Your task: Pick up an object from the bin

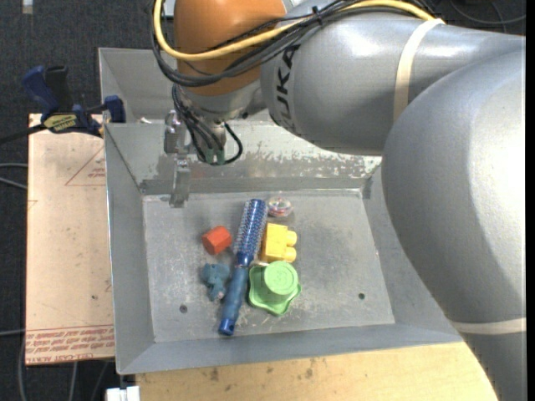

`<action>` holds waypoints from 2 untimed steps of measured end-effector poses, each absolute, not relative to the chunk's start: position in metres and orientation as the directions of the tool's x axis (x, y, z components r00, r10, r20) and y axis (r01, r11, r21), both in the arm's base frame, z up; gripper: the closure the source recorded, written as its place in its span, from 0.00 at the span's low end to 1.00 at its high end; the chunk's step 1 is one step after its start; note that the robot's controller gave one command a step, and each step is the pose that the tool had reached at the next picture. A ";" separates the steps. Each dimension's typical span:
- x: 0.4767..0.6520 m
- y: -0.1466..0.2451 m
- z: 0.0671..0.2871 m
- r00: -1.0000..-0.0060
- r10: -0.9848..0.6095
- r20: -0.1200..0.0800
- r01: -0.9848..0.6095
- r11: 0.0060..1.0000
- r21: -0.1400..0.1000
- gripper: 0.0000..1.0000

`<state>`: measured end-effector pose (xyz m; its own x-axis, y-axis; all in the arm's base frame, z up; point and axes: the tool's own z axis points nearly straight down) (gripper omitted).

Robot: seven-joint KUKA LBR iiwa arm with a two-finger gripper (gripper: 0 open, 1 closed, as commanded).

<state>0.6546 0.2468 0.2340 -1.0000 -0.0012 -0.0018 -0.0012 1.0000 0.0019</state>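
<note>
Nearest me, by the near edge of the grey metal bin (334, 257), I see the handle end of a blue hairbrush (250, 228); the brush runs slantwise away from me toward the far edge, bristle head farthest. A green scalloped cap (273, 286) lies touching the handle on its right, and a small teal figure (215, 278) sits just beside the handle on its left. Farther back, a yellow toy brick (279, 242) rests against the right of the bristle head and touches the green cap, while an orange cube (216, 240) stands just left of the brush, apart from it. Beyond the brick, near the far edge of the floor, lies a small round clear piece (279, 207). The claw (177, 195) hangs at the far left corner of the bin floor, over bare metal, pointing straight down; I cannot tell whether it is released or clenched. The orange cube is the thing nearest to it, yet clearly apart, toward the near right of the claw
</note>
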 end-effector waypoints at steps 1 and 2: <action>0.626 0.153 0.158 -0.876 -0.482 0.004 -0.482 0.876 -0.001 0.00; 0.654 0.115 0.131 -0.503 -0.864 -0.003 -0.864 0.503 -0.001 0.00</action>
